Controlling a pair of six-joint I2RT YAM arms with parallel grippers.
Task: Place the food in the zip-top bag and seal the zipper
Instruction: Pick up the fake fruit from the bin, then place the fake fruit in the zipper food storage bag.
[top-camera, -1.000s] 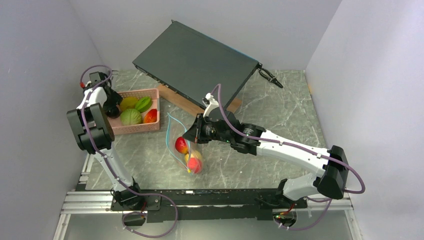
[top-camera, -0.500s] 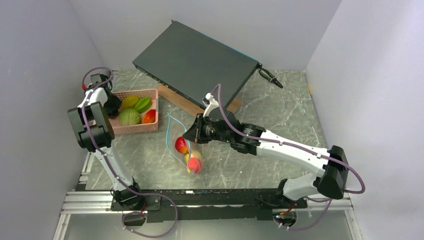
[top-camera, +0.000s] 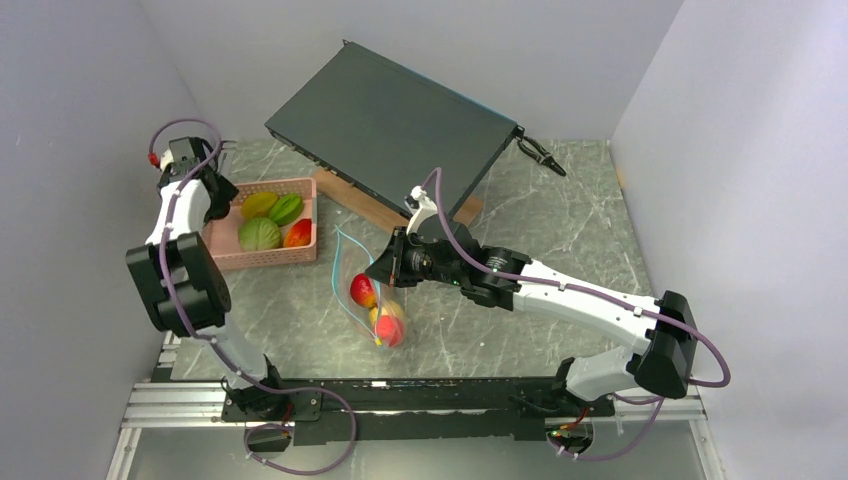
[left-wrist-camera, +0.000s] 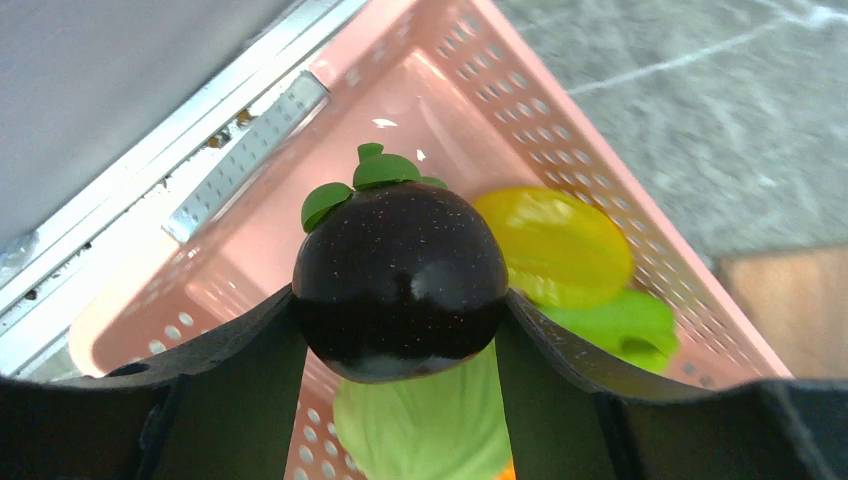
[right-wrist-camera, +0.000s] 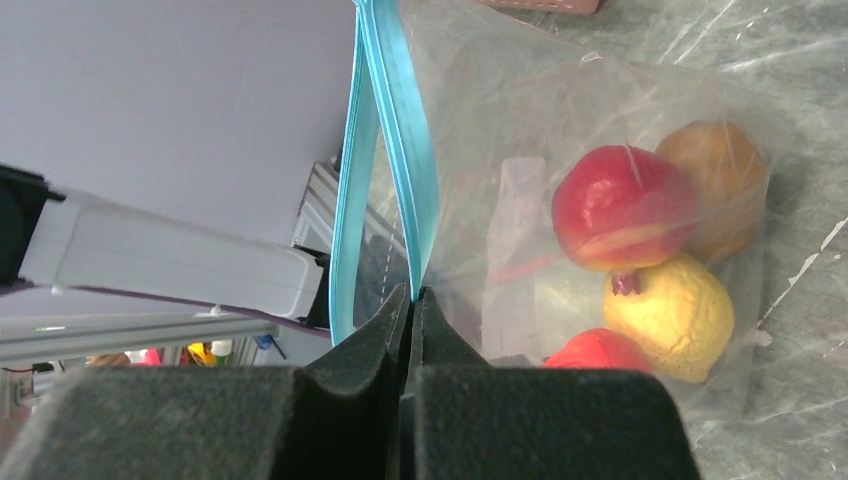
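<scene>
Hanging over a marbled table (top-camera: 560, 210) between pale walls (top-camera: 560, 60), left tool (left-wrist-camera: 400, 300) clasps purple fruit (left-wrist-camera: 400, 250), right tool (right-wrist-camera: 412, 300) pinches bag (right-wrist-camera: 600, 120).

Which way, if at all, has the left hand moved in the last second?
Yes. Holding a dark purple fruit, the left hand has moved mostly straight up from the pink basket.

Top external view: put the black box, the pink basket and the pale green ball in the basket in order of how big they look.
1. black box, clearly the largest
2. pink basket
3. pale green ball, the smallest; it fits inside the basket with other fruit
</scene>
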